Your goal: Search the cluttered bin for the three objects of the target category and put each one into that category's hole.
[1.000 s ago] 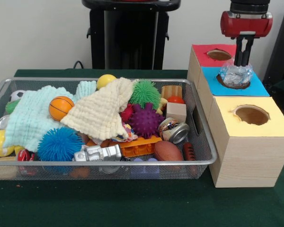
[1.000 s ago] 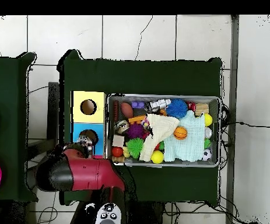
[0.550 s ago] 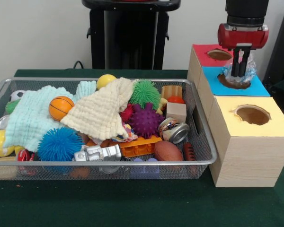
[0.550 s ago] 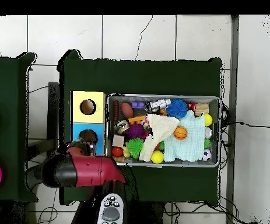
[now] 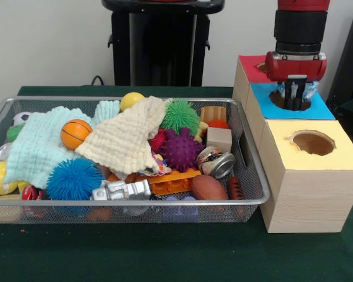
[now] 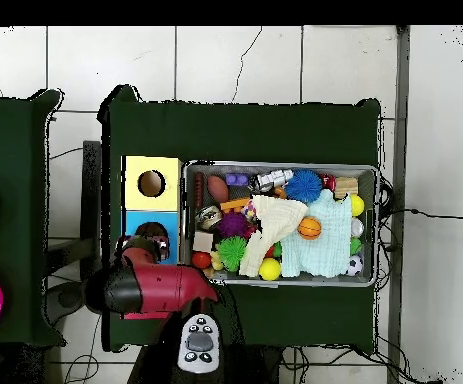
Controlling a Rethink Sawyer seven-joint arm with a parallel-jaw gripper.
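My gripper (image 5: 294, 104) reaches down into the hole (image 5: 280, 100) of the blue-topped box (image 5: 325, 109). Its fingers stand close together, shut on nothing, with a crumpled clear plastic piece (image 5: 309, 91) behind them. Only a bit of that piece shows beside the fingers at the hole's rim. In the overhead view the red arm (image 6: 150, 290) covers the gripper, and part of the blue box (image 6: 133, 226) shows. The wire bin (image 5: 123, 202) on the left holds a metal can (image 5: 217, 163), a cream cloth (image 5: 126, 138), a mint cloth (image 5: 38, 147), spiky balls and other toys.
A yellow-topped box with an open hole (image 5: 313, 143) stands nearest the camera, and a red-topped box (image 5: 251, 66) lies behind the blue one. The bin's right wall (image 5: 247, 147) runs close to the boxes. A black stand (image 5: 159, 41) rises behind the bin.
The gripper has come down past the clear plastic piece, from above the blue box into its hole. The piece is still at the hole's rim, mostly hidden behind the gripper.
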